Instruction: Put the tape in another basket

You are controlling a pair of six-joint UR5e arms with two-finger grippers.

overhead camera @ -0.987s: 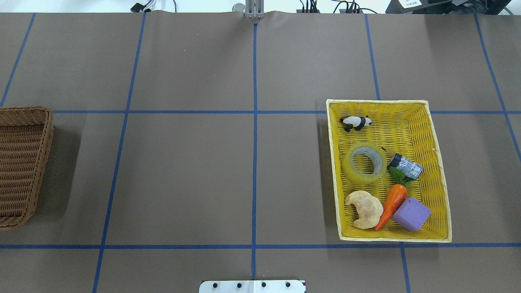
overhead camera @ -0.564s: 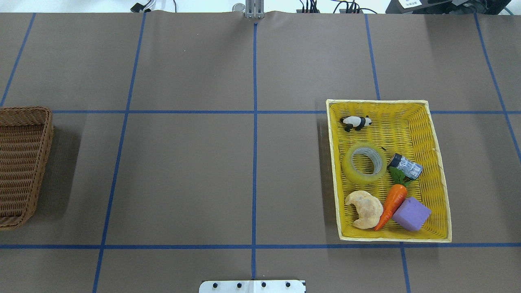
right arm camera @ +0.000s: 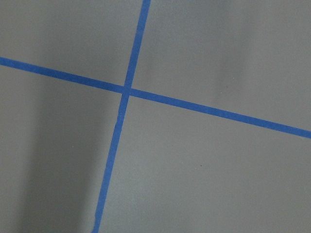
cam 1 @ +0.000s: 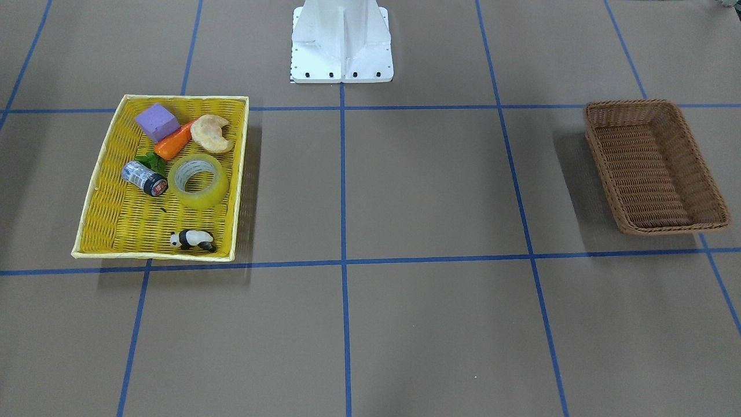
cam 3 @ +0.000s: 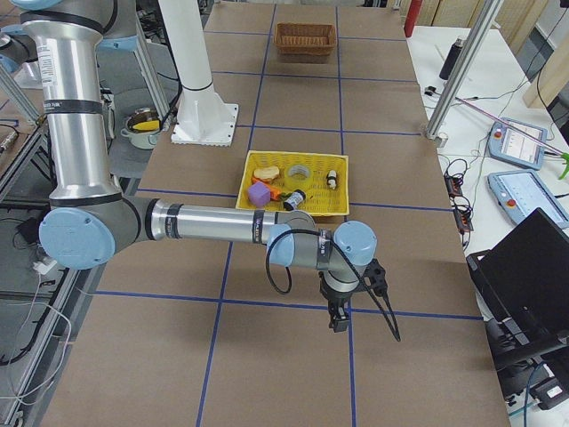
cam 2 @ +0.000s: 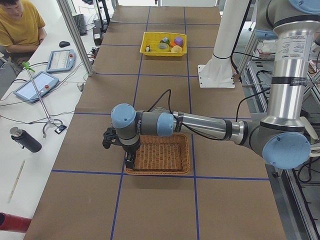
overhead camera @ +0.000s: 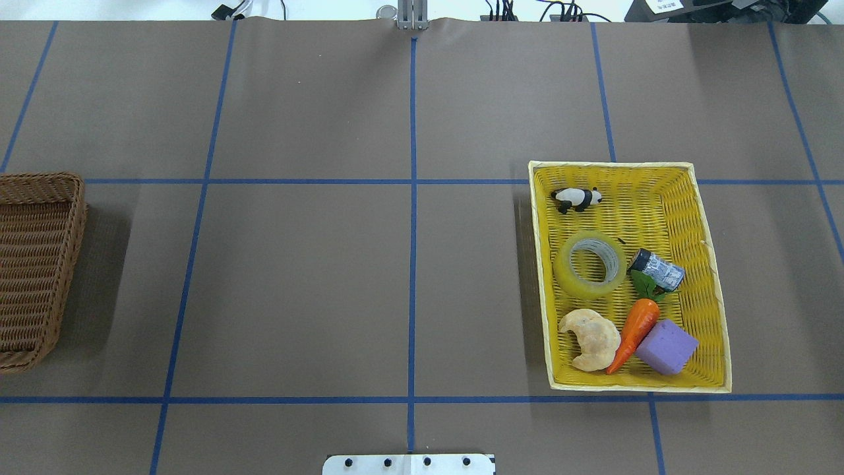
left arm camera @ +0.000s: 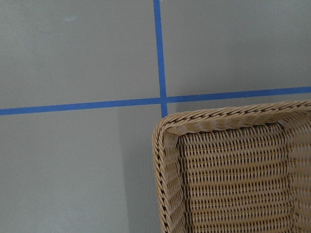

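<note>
Lying flat, the tape (overhead camera: 562, 270) offers its rim for gripping. Left gripper (cam 2: 130, 161) and right gripper (cam 3: 339, 318) jaws: cannot tell.

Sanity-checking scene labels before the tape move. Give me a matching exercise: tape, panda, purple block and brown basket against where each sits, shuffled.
Things:
1. tape
2. panda
3. purple block
4. brown basket

Places:
A. corner of the yellow tray nearest the robot, beside the carrot
B. robot's left side, nothing in it
C. tray end farthest from the robot
D. lying flat, between panda and croissant

Pairs: 1-D, 2-C, 3-A, 4-B
</note>
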